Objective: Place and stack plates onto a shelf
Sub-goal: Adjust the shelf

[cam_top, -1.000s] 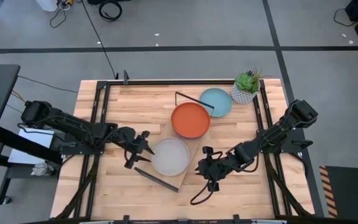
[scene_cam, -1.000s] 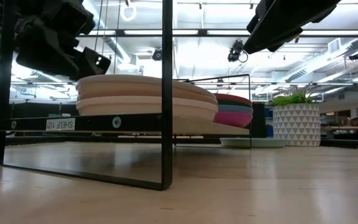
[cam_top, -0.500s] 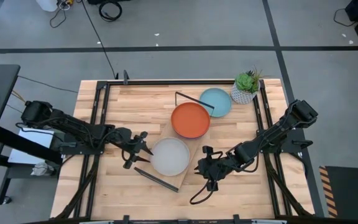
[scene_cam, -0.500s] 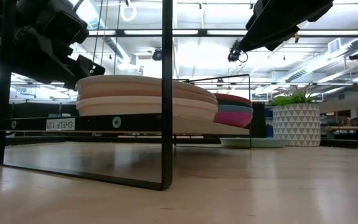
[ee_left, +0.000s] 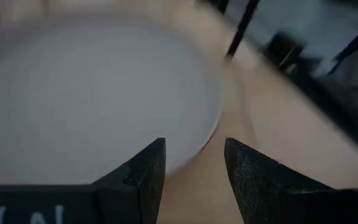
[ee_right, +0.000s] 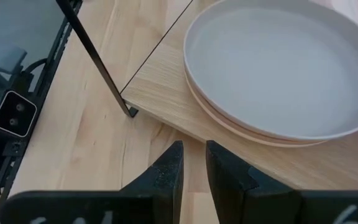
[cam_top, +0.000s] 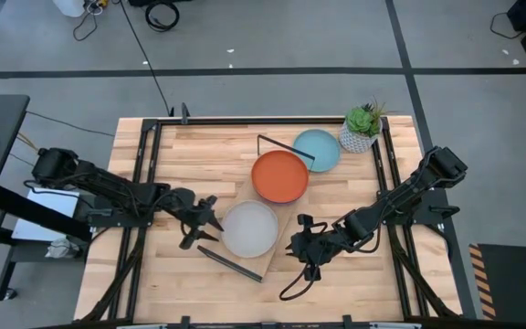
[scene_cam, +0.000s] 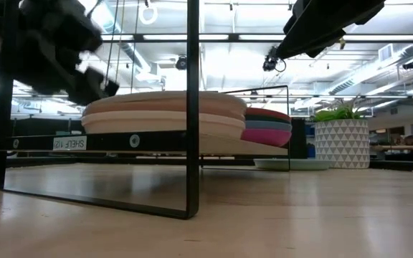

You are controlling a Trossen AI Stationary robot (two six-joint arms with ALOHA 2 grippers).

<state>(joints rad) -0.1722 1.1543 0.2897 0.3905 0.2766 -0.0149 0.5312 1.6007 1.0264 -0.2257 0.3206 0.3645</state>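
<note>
Plates [cam_top: 250, 228] sat stacked on the shelf [cam_top: 265, 257]; the open, empty left gripper [cam_top: 206, 220] had backed away beside them.

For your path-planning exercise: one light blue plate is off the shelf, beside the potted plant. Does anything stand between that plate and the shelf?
The light blue plate lies by the shelf's far end. That end's black bracket crosses over the plate's rim, so the plate must clear it. The potted plant stands on the other side, out of the way.

Left gripper [cam_top: 210, 219] open, right gripper [cam_top: 298, 246] narrowly parted, both low.
</note>
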